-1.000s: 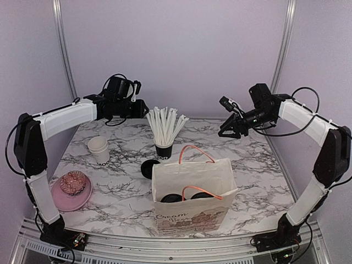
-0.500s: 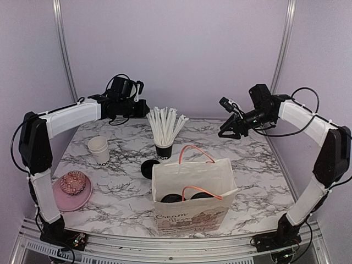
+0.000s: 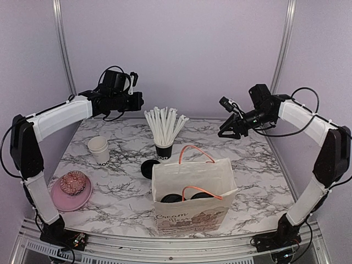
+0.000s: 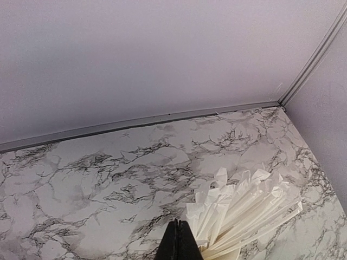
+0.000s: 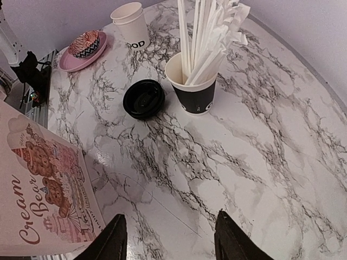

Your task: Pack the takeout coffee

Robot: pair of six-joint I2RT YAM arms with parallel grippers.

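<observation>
A marble table (image 3: 258, 165) is seen from above, with two robot arms raised over its far side. A paper bag (image 3: 192, 212) with orange handles is stood upright near the front edge, in the middle. The coffees (image 3: 171, 198) are set inside the bag, side by side; only their two black lids can be seen through the open top. Behind the bag is placed a black cup (image 3: 163, 150) filled with white straws (image 3: 165, 124), and a loose black lid (image 3: 147, 168) is laid flat just beside the cup, to its front left. Stacked lidless white cups (image 3: 99, 149) are found farther left, and a pink plate (image 3: 74, 203) bearing a patterned bowl (image 3: 73, 182) at the front left. The left gripper (image 3: 141, 101) is held high at the back, left of the straws, its fingers (image 4: 174, 244) pressed together on nothing. The right gripper (image 3: 225, 133) is held in the air at the back right, its jaws moderately parted and empty.
</observation>
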